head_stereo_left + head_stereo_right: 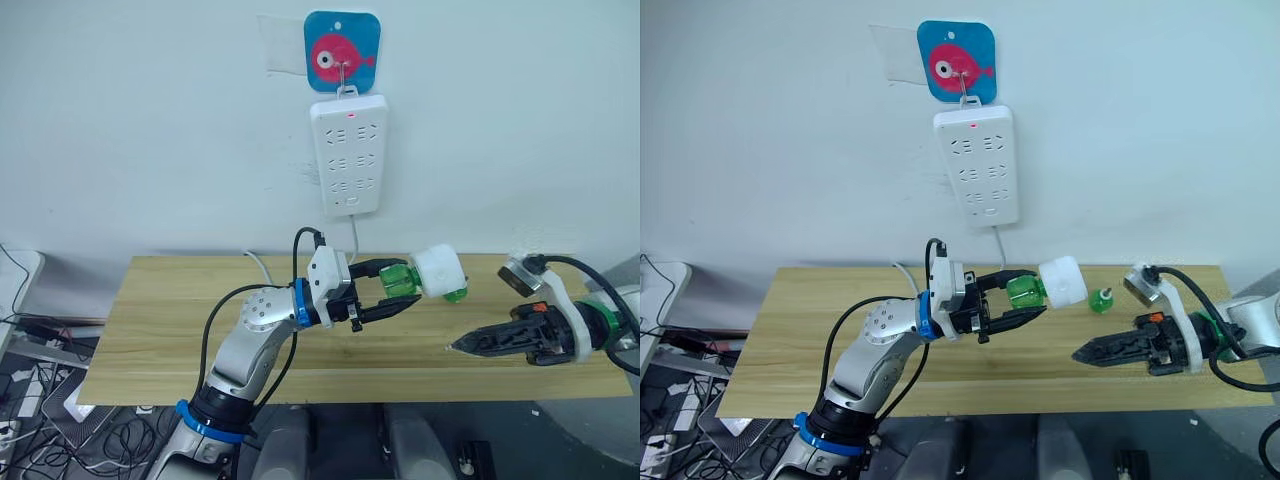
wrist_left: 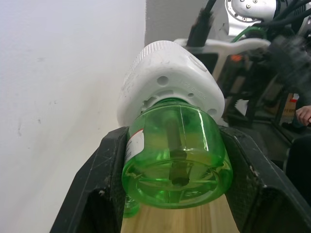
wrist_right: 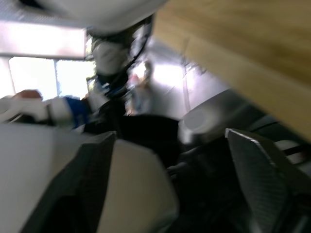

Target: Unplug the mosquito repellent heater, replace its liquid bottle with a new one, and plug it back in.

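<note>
Left gripper (image 1: 400, 290) over the wooden table (image 1: 150, 330), fingers clamped on the green liquid bottle (image 1: 398, 279), which sits screwed into the white mosquito repellent heater (image 1: 439, 271). Heater unplugged, held in the air below the wall power strip (image 1: 349, 153). A second green bottle (image 1: 1100, 299) stands on the table just behind. Right gripper (image 1: 458, 345) over the table's right side, fingers wide apart, empty.
</note>
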Robot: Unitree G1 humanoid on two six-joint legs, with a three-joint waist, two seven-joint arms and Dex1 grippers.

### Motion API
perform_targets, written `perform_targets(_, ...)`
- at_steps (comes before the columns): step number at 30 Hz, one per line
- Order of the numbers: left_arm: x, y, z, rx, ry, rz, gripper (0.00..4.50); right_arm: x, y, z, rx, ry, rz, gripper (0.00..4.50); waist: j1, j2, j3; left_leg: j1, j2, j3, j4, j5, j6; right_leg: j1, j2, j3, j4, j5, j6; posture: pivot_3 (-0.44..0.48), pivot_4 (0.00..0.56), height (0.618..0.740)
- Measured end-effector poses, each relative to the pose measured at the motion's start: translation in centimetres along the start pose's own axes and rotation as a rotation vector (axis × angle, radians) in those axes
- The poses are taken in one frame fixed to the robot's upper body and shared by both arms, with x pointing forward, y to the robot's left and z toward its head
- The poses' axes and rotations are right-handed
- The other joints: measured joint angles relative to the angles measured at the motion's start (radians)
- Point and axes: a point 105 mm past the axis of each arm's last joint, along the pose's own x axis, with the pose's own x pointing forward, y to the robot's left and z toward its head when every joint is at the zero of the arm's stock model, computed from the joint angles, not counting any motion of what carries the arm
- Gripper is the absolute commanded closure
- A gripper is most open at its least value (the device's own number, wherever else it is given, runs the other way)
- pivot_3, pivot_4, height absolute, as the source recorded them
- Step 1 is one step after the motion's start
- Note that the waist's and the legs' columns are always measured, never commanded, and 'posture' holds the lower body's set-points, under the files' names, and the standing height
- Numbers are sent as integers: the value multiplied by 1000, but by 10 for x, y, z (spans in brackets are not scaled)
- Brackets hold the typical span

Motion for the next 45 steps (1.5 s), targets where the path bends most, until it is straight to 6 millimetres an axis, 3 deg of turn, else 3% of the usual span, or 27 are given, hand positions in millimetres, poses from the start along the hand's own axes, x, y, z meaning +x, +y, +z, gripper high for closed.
perform_targets(4, -1, -2, 1, -15, 3, -9, 2243, -14, -24, 30, -46, -143, -75, 3129, -4, 0, 0, 1, 1, 1, 0, 0, 0, 0, 1, 1, 1, 0, 0, -45, 247, 740)
perform_targets(7, -4, -5, 2, -51, 6, -28, 2243, -10, -27, 62, -105, -240, -68, 4275, -9, 0, 0, 1, 2, 1, 0, 0, 0, -1, 3, 2, 1, 0, 0, -42, 242, 740)
perform_targets(8, -4, -7, 3, -61, 10, -40, 2243, -7, -26, 71, -119, -262, -57, 4444, -9, 0, 0, 0, 2, 0, 0, 0, 0, -1, 3, 2, 2, 0, 0, -38, 240, 740)
perform_targets(14, -7, -11, 5, -85, 34, -68, 2243, 9, -17, 93, -159, -302, -10, 4444, 1, 0, 0, -1, 1, -1, -1, 0, 0, -1, 2, 1, 0, 0, 0, -23, 233, 740)
perform_targets(19, -11, -10, 4, -84, 48, -59, 2243, 6, -12, 87, -135, -272, 9, 4444, 8, 0, 0, -2, -1, -2, 0, 0, 0, -1, -2, 0, -2, 0, 0, -21, 231, 740)
perform_targets(27, -17, -8, 4, -89, 53, -45, 2243, -21, -1, 74, -57, -237, 60, 4444, 1, 0, 0, -1, 0, -1, 0, 0, 0, -1, -1, 0, 0, 0, 0, -31, 229, 740)
perform_targets(36, -15, -7, 7, -82, 45, -50, 2243, 3, 19, 51, -45, -108, 203, 4444, 1, 0, 0, -1, 0, -1, 0, 0, 0, -1, -1, 0, 1, 0, 0, -33, 236, 740)
perform_targets(45, -16, -8, 6, -84, 47, -53, 2243, 13, 24, 52, -55, -110, 242, 4444, 2, 0, 0, -1, -1, 0, 0, 0, 0, -1, -1, 0, 1, 0, 0, -31, 237, 740)
